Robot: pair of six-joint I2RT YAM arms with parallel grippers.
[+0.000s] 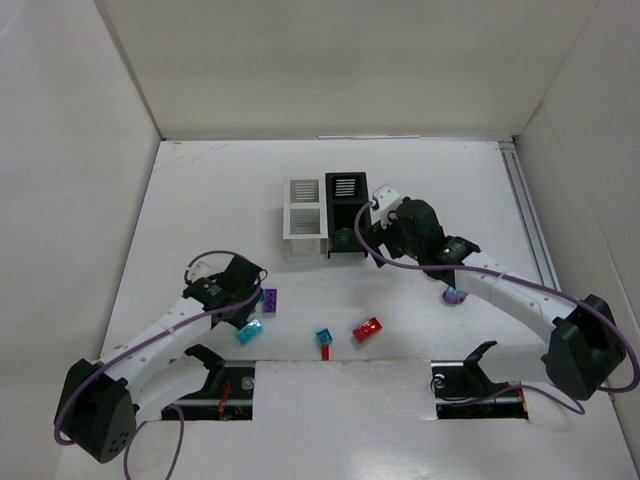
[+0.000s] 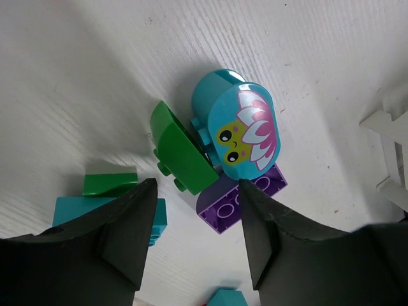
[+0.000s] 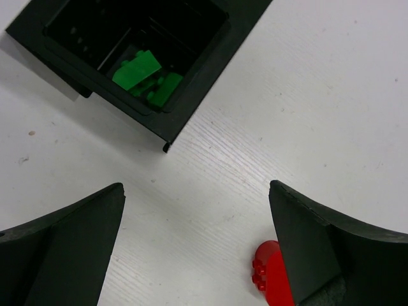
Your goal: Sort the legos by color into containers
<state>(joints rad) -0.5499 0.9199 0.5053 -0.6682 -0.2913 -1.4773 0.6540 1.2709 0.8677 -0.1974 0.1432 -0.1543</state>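
My left gripper is open, low over a cluster of legos. In the left wrist view its fingertips flank a green brick, a purple brick and a cyan rounded piece with a frog picture. A purple brick, cyan bricks and a red brick lie on the table. My right gripper is open and empty beside the black bin. Green bricks lie in its near compartment. A red brick lies by my right finger. The white bin stands left of the black one.
Another green piece and cyan brick lie by my left finger. A purple piece shows under the right arm. White walls enclose the table on three sides. A rail runs along the right edge.
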